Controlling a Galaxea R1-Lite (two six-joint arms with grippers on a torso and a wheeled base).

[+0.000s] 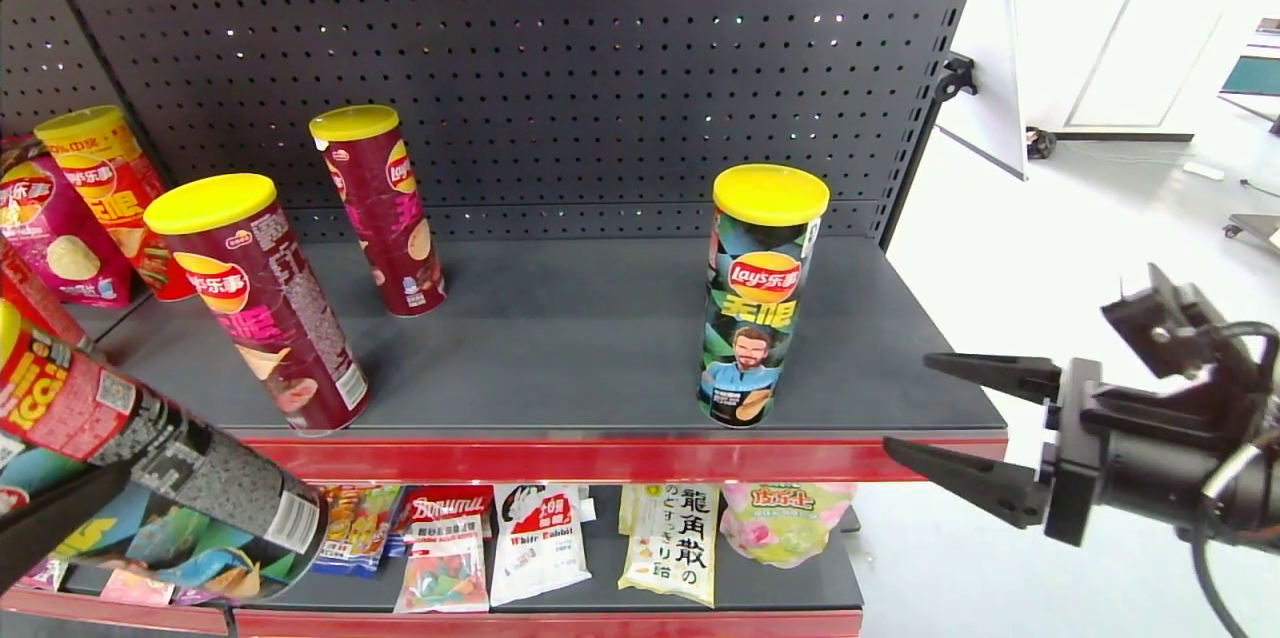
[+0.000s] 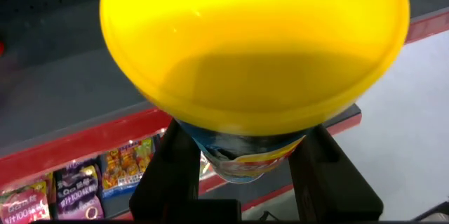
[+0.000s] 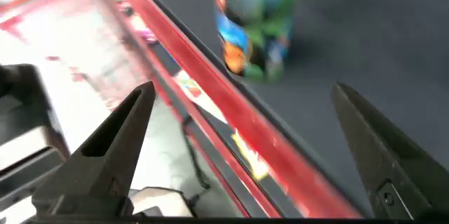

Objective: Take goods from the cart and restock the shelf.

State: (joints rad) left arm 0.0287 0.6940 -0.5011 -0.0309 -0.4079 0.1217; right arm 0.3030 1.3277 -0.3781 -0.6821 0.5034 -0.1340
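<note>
My left gripper [image 2: 249,171] is shut on a chip can with a yellow lid [image 2: 252,41]. In the head view that can [image 1: 150,438] is red and black and lies tilted at the lower left, in front of the shelf's red front edge [image 1: 600,458], with one dark finger [image 1: 55,518] across its near side. A green chip can [image 1: 760,298] stands upright near the front right of the dark shelf board [image 1: 580,338]. My right gripper [image 1: 905,402] is open just right of the shelf's front corner, apart from the green can [image 3: 256,20], with nothing between its fingers.
Two maroon cans [image 1: 260,298] [image 1: 380,208] stand on the left half of the shelf, with an orange can [image 1: 105,188] and a pink bag [image 1: 50,238] on the neighbouring shelf further left. Snack bags [image 1: 540,538] fill the lower shelf. Pegboard backs the shelf. Open floor lies to the right.
</note>
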